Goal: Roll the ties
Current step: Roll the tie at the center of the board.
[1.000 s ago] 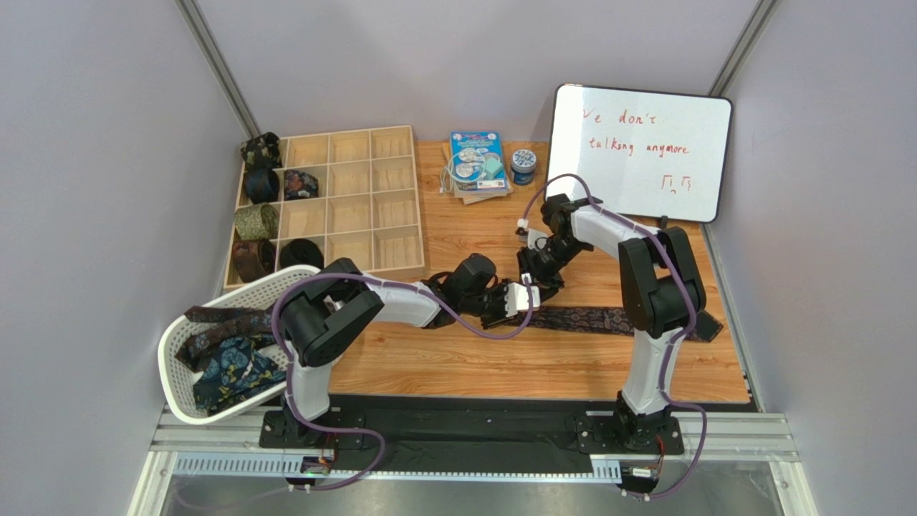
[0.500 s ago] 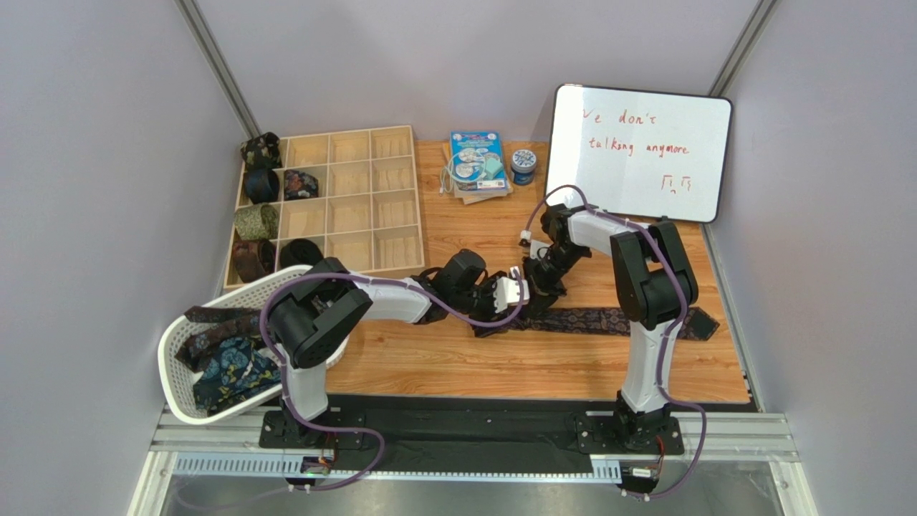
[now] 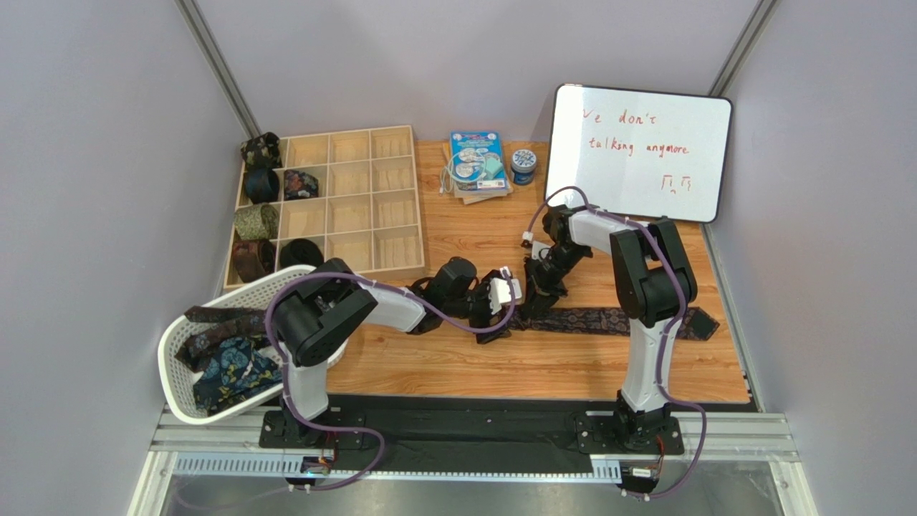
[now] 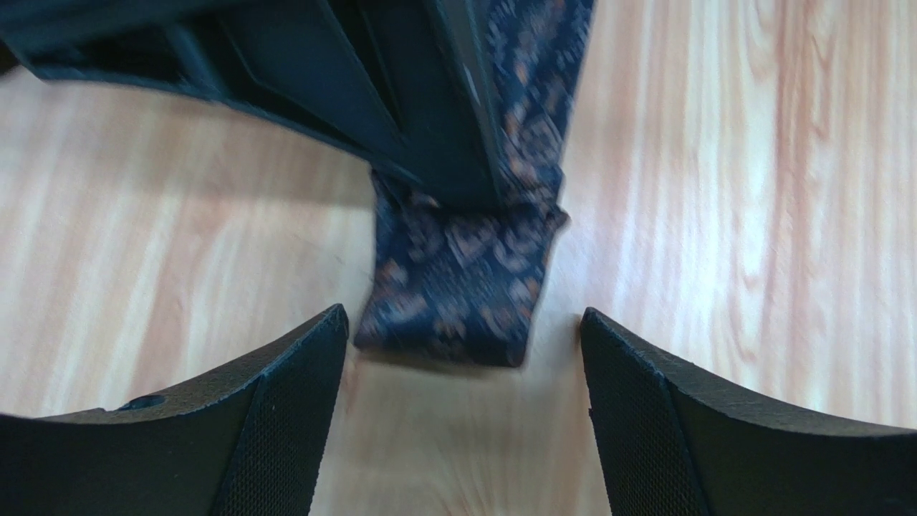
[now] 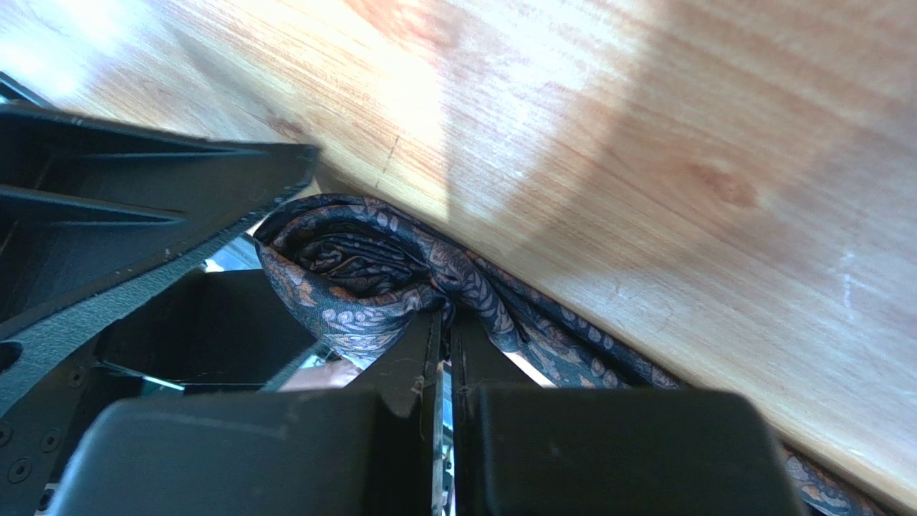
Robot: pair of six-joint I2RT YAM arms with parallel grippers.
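A dark patterned tie is lying flat across the right half of a wooden table, running left to right. Its left end is folding over into a small loop near the table's middle.

The right claw is reaching down from behind and pinching that folded end; in its wrist view the two fingers are pressing tight together with the tie's loop caught at their tips.

The left claw is coming in low from the left with its jaws spread wide. In its wrist view the fingers are sitting on either side of the folded end without touching it.

At the far left, a wooden compartment tray is holding rolled ties in its left column. A white basket of loose ties is overhanging the near left corner. A whiteboard, a booklet and a small tin are standing along the back.
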